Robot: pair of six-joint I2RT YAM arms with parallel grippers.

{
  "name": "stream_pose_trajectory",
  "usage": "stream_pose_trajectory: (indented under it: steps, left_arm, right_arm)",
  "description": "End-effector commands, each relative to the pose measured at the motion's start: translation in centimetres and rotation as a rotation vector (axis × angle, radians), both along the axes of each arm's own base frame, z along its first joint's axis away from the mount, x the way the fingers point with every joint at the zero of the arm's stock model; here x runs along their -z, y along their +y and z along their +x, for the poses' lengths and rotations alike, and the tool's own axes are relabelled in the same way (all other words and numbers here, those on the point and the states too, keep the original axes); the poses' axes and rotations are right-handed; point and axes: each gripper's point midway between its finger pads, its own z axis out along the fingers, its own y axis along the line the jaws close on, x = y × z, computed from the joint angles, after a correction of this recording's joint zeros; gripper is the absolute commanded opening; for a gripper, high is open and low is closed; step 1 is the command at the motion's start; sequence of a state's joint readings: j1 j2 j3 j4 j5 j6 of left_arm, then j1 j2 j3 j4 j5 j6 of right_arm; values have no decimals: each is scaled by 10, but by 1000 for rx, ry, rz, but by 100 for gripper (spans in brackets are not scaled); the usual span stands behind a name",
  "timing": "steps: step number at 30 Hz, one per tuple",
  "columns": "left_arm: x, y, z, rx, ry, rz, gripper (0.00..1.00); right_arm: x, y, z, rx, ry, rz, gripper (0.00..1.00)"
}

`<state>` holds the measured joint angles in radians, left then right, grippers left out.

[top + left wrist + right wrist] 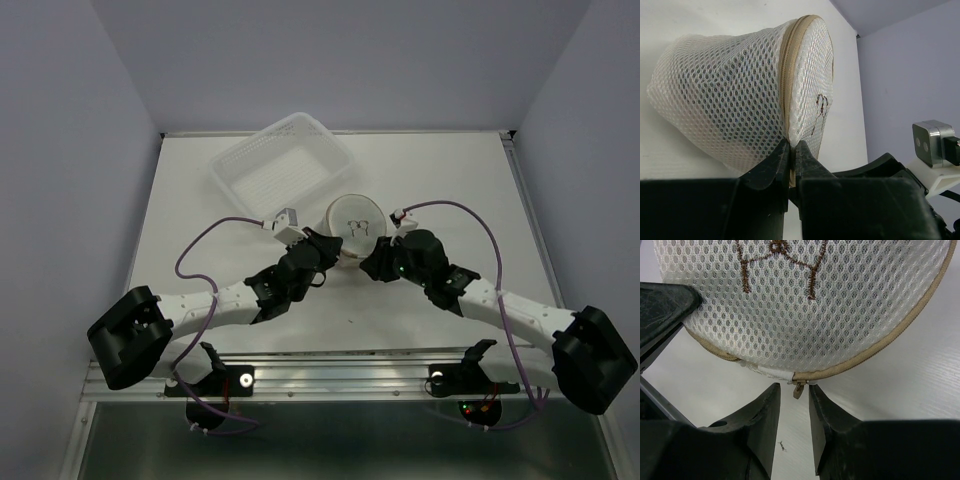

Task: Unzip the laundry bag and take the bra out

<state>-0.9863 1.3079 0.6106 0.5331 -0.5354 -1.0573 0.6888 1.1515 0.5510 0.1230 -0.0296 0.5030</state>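
Note:
The round white mesh laundry bag with a tan rim is held up over the table between both grippers, its flat face with the bra outline turned up. My left gripper is shut on the bag's tan rim at its near left edge; it also shows in the top view. My right gripper is open, with a finger on each side of the small tan zipper pull, not touching it; it also shows in the top view. The zip looks closed. The bra is hidden.
A rectangular white plastic basket sits behind and to the left of the bag. My left gripper's finger touches the bag at the left in the right wrist view. The right arm's wrist camera is close by.

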Motion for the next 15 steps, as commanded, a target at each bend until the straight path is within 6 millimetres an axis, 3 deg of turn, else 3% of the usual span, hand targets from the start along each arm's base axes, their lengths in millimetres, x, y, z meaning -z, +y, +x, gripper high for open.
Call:
stream_pose_trajectory:
  steps: [1,7,11,15]
  left_arm:
    - [-35,-6,8,-27,-56,-77,0]
    - [-37,-5,7,-29,-58,-80,0]
    - [-35,-1,6,-37,-55,-74,0]
    - [-28,9,6,-60,-46,-45,0]
  right_arm:
    - [-32,11,15,21,-72,67,35]
    - [-29,7,19,58,-67,54,22]
    - [-27,-2,16,76,-66,27,1]
    - [-27,-11,12,87,-64,-9,1]
